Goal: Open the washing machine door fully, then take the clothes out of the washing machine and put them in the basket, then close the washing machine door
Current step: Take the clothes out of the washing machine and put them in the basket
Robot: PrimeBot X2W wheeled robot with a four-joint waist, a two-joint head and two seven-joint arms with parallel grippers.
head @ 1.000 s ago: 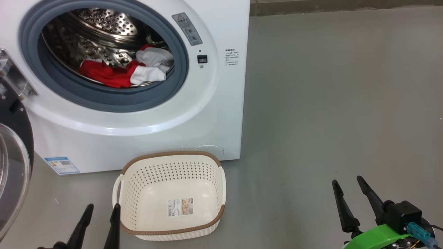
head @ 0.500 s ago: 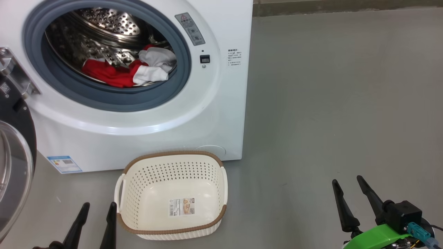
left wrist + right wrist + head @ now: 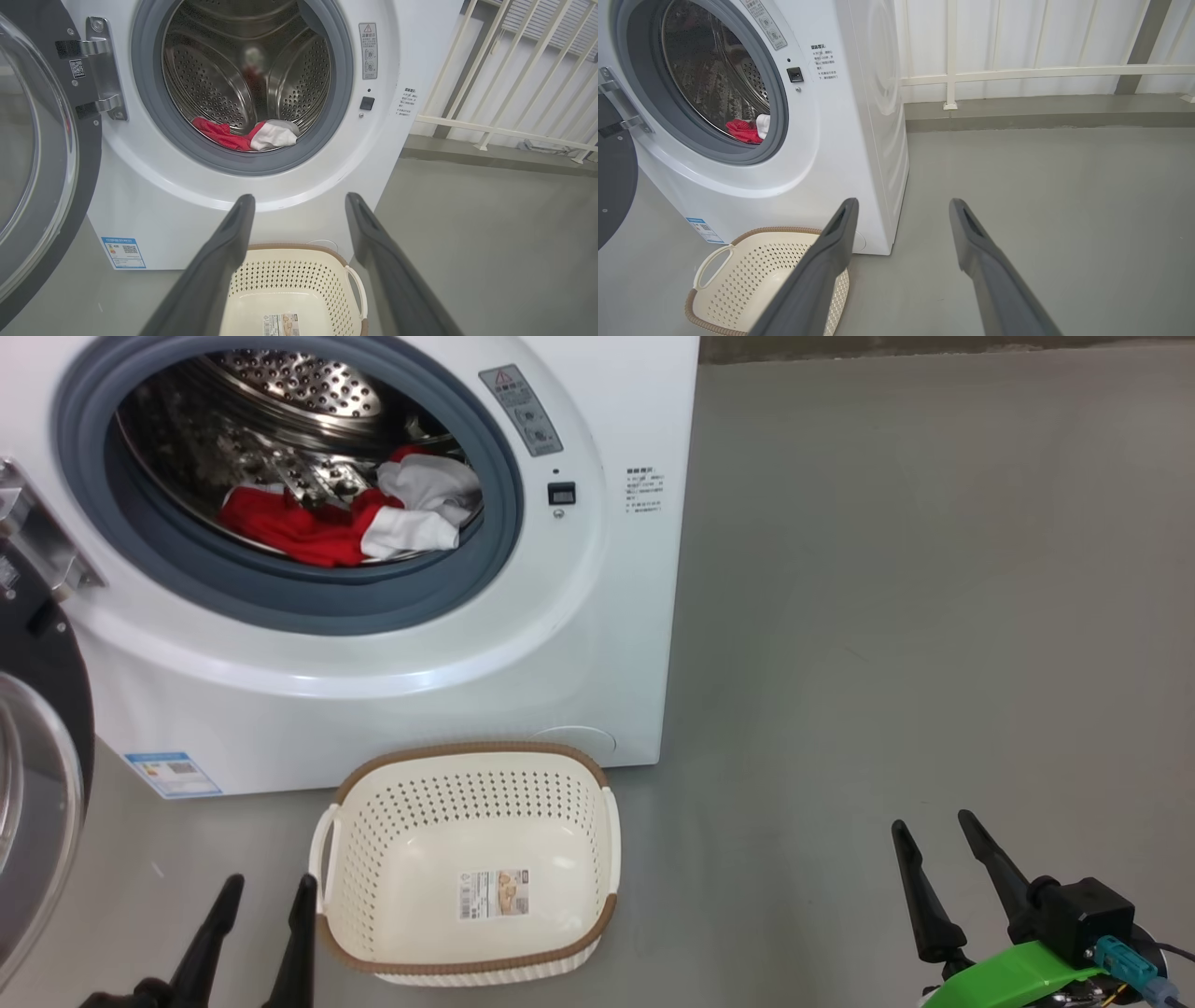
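Note:
The white washing machine (image 3: 373, 709) stands with its black-rimmed door (image 3: 37, 784) swung wide open to the left, also seen as the washing machine door (image 3: 42, 154). Red and white clothes (image 3: 355, 523) lie at the bottom of the steel drum, the same clothes (image 3: 247, 135) and clothes (image 3: 747, 129) showing in both wrist views. The cream basket (image 3: 471, 784) sits empty on the floor in front of the machine. My left gripper (image 3: 266, 887) is open, low beside the basket's left handle. Far to the right over bare floor, my right gripper (image 3: 934, 831) is open and holds nothing.
A white railing (image 3: 1017, 72) and a low kerb run behind the machine on the right. Grey floor (image 3: 887, 616) stretches to the right of the washer. A blue label (image 3: 173, 775) is stuck low on the machine's front.
The whole head view has shifted slightly, so the camera moved. Both grippers stay open in about the same places; clothes and basket are as before.

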